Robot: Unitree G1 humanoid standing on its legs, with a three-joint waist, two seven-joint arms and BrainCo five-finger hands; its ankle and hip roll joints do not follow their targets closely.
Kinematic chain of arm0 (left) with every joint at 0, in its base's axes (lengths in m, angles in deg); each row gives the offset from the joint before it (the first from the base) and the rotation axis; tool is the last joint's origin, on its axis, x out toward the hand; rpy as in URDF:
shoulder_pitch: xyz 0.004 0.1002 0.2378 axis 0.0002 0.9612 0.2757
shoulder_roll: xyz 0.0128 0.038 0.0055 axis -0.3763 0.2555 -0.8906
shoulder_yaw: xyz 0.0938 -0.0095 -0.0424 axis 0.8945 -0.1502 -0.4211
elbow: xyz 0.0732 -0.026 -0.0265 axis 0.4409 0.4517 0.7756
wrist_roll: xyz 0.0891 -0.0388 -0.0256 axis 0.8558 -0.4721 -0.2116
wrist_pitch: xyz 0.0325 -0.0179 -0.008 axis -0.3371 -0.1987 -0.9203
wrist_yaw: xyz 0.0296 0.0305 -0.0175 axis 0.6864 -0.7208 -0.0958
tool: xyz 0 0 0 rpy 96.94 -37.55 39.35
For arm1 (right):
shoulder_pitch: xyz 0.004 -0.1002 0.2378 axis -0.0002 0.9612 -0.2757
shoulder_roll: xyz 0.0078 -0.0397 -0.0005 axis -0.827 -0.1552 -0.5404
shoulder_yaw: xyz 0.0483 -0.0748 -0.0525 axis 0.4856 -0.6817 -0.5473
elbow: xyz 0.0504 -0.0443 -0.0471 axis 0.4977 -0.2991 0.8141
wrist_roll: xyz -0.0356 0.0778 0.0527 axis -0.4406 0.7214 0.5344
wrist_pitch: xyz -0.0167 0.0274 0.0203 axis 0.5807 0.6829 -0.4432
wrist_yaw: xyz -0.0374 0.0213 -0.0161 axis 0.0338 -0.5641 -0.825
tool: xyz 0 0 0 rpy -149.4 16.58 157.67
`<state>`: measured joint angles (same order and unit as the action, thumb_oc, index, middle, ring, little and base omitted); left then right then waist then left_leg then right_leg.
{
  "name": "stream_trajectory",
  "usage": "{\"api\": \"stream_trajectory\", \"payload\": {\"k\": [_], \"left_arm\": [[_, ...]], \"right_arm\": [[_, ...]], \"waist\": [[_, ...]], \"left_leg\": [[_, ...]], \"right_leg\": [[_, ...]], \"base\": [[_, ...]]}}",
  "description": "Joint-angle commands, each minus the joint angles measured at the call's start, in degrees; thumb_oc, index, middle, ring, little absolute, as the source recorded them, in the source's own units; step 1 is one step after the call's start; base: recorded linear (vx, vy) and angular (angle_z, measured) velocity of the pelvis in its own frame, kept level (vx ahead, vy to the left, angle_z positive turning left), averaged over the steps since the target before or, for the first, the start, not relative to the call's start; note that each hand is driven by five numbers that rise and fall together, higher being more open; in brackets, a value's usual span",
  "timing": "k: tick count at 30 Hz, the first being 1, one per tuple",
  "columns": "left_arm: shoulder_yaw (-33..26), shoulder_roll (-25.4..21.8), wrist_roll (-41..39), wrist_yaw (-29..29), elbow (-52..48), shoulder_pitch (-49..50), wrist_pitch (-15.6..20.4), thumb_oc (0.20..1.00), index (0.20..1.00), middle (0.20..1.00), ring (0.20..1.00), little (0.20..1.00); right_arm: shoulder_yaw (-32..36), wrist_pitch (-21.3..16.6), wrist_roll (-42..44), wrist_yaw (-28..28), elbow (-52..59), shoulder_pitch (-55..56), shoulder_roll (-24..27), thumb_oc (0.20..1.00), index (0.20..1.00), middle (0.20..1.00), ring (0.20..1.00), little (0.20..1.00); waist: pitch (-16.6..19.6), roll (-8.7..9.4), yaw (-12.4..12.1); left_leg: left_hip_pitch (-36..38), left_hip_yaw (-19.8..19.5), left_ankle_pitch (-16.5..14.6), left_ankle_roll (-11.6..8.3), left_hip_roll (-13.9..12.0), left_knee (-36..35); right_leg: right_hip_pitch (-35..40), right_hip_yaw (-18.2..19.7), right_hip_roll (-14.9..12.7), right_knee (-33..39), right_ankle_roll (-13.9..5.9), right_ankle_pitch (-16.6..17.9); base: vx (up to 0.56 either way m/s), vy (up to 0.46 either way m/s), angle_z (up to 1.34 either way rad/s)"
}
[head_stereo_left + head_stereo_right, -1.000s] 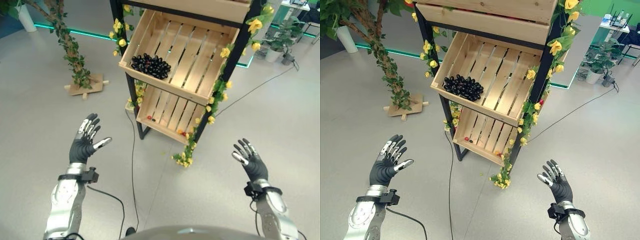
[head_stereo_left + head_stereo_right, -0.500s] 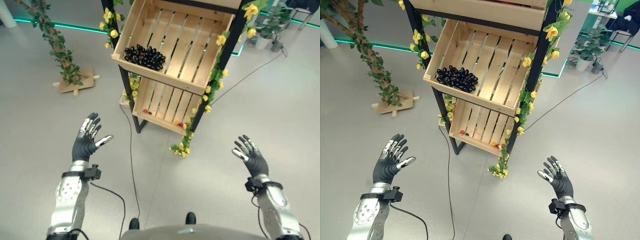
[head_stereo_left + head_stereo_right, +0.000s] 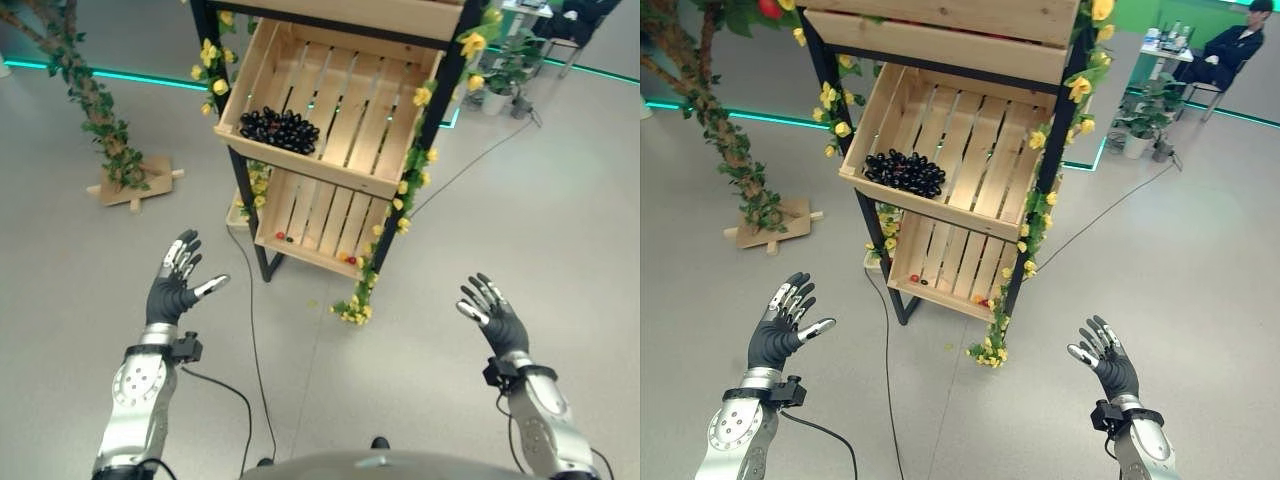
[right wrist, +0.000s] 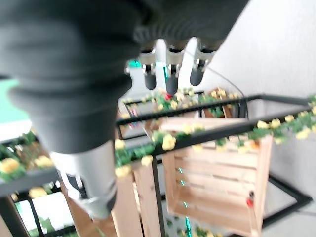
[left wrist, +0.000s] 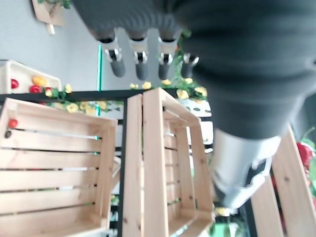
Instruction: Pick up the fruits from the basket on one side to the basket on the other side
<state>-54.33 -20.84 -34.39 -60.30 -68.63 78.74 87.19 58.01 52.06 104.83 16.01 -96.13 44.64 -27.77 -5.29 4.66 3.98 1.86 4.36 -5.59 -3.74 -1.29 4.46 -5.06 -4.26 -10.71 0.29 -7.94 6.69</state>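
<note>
Hands near, both empty: left hand [image 3: 172, 290] and right hand [image 3: 490, 315] raised over grey floor [image 3: 90, 270], fingers spread; farther off, black-framed shelf [image 3: 865, 225] with slatted wooden crates, dark grape bunch [image 3: 904, 171] in middle crate [image 3: 970, 140], left side

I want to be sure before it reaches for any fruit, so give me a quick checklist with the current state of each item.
1. Left hand empty, fingers spread: ok.
2. Right hand empty, fingers spread: ok.
3. Fruit to pick in view: ok, dark grapes lie in the middle crate.
4. Hands close to the grapes: not ok, both hover over the floor, well short of the shelf.
5. Path to the middle crate free: ok, its front is open, though the flower garland hangs along the right post.
6. Destination basket identified: cannot tell; the lower crate holds a few small fruits.
</note>
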Motion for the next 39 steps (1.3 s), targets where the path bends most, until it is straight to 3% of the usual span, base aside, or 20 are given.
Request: {"api": "stream_trajectory", "payload": {"k": [1,4,7,9,12,15,21,27,29,32,39], "left_arm": [[-2.1,-4.3,3.4,2.2,-1.1,-3.4,4.2,1.000,1.000,1.000,1.000,1.000],[-1.7,-3.9,4.4,3.6,-0.4,-3.5,4.1,1.000,1.000,1.000,1.000,1.000],[-1.4,-3.2,3.7,4.0,0.8,-3.4,3.9,1.000,1.000,1.000,1.000,1.000],[-1.1,-3.3,3.6,4.1,1.4,-3.1,3.8,1.000,1.000,1.000,1.000,1.000],[-1.3,-2.5,3.3,5.0,2.1,-2.7,4.0,1.000,1.000,1.000,1.000,1.000],[-1.5,-1.0,2.1,5.7,2.9,-2.6,4.2,1.000,1.000,1.000,1.000,1.000],[0.8,-0.6,2.3,6.7,4.7,-4.5,4.1,1.000,1.000,1.000,1.000,1.000],[2.2,-0.1,3.4,7.5,5.0,-4.5,4.1,1.000,1.000,1.000,1.000,1.000],[2.7,-0.1,3.5,7.8,5.3,-4.4,4.2,1.000,1.000,1.000,1.000,1.000],[2.9,0.2,3.3,8.0,4.9,-4.5,4.2,1.000,1.000,1.000,1.000,1.000],[4.3,0.0,2.8,6.4,5.0,-3.6,4.1,1.000,1.000,1.000,1.000,1.000]], "right_arm": [[-0.6,-2.7,-1.4,-1.3,1.1,-3.3,0.5,1.000,1.000,1.000,1.000,1.000],[-1.1,-3.6,-1.9,-1.8,1.0,-3.5,0.2,1.000,1.000,1.000,1.000,1.000],[-1.2,-3.5,-2.8,-2.2,1.1,-3.7,0.4,1.000,1.000,1.000,1.000,1.000],[-0.6,-3.4,-2.6,-2.3,1.2,-3.3,0.5,1.000,1.000,1.000,1.000,1.000],[-0.7,-3.5,-2.4,-2.5,1.1,-3.6,0.6,1.000,1.000,1.000,1.000,1.000],[-0.4,-3.6,-2.1,-3.0,1.5,-3.9,1.1,1.000,1.000,1.000,1.000,1.000],[0.3,-4.7,-1.9,-4.2,1.7,-3.8,1.7,1.000,1.000,1.000,1.000,1.000],[0.1,-5.1,-1.5,-4.6,2.0,-3.7,2.4,1.000,1.000,1.000,1.000,1.000],[-0.1,-5.4,-2.0,-4.9,1.3,-3.7,2.5,1.000,1.000,1.000,1.000,1.000],[-0.2,-5.7,-1.9,-5.0,1.1,-4.2,2.6,1.000,1.000,1.000,1.000,1.000],[1.4,-6.2,-3.0,-5.8,1.1,-3.4,1.8,1.000,1.000,1.000,1.000,1.000]], "waist": [[-1.2,-0.17,1.1],[0.1,-1.65,-1.0],[2.1,-1.88,-1.7],[3.5,-1.11,-2.1],[4.0,-0.41,-2.8],[4.3,-0.34,-3.6],[3.5,-0.64,-2.4],[3.2,-1.01,-1.7],[2.9,-1.09,-1.6],[2.6,-0.80,-2.3],[4.0,-1.49,-1.0]], "left_leg": [[-5.3,1.0,-4.3,4.23,2.4,7.3],[-5.4,4.2,-1.3,4.90,1.3,3.9],[-5.1,5.3,-0.1,5.32,1.0,1.8],[-5.7,5.3,0.0,5.09,1.2,2.0],[-6.0,5.2,0.9,4.18,0.5,1.6],[-6.3,5.6,3.3,2.38,-1.3,0.4],[-7.2,3.3,7.0,0.02,-3.4,-0.8],[-6.8,2.1,8.3,-0.80,-4.4,-1.5],[-6.5,0.4,8.2,-0.81,-4.2,-1.6],[-7.1,-6.0,6.3,-0.90,-1.5,0.0],[-5.5,-5.7,5.6,0.27,-0.6,-1.4]], "right_leg": [[-5.4,0.9,-2.9,-2.8,-4.53,1.8],[-1.3,-7.3,-4.0,-9.8,-2.60,-3.7],[2.2,-4.8,-2.4,-14.4,-2.41,-7.2],[4.8,-2.3,-1.2,-11.6,-2.58,-8.3],[6.4,-3.5,-1.3,-6.4,-2.45,-9.7],[7.2,-5.2,0.3,-3.3,-1.54,-10.2],[8.5,-7.0,3.5,-1.6,0.69,-11.4],[10.1,-7.5,5.1,0.2,1.77,-11.6],[10.1,-6.9,5.4,0.0,2.27,-11.5],[9.3,-5.8,5.3,-0.7,2.41,-11.5],[9.1,-5.5,5.0,-2.4,2.32,-12.0]], "base": [[-0.33,0.131,-0.63],[-0.28,0.100,-0.77],[-0.12,-0.027,-0.53],[-0.06,-0.150,-0.32],[-0.08,-0.195,-0.31],[-0.09,-0.260,-0.15],[-0.07,-0.186,0.14],[-0.04,-0.099,0.15],[-0.02,-0.042,0.05],[-0.02,-0.019,-0.12],[0.03,0.029,-0.04]]}}
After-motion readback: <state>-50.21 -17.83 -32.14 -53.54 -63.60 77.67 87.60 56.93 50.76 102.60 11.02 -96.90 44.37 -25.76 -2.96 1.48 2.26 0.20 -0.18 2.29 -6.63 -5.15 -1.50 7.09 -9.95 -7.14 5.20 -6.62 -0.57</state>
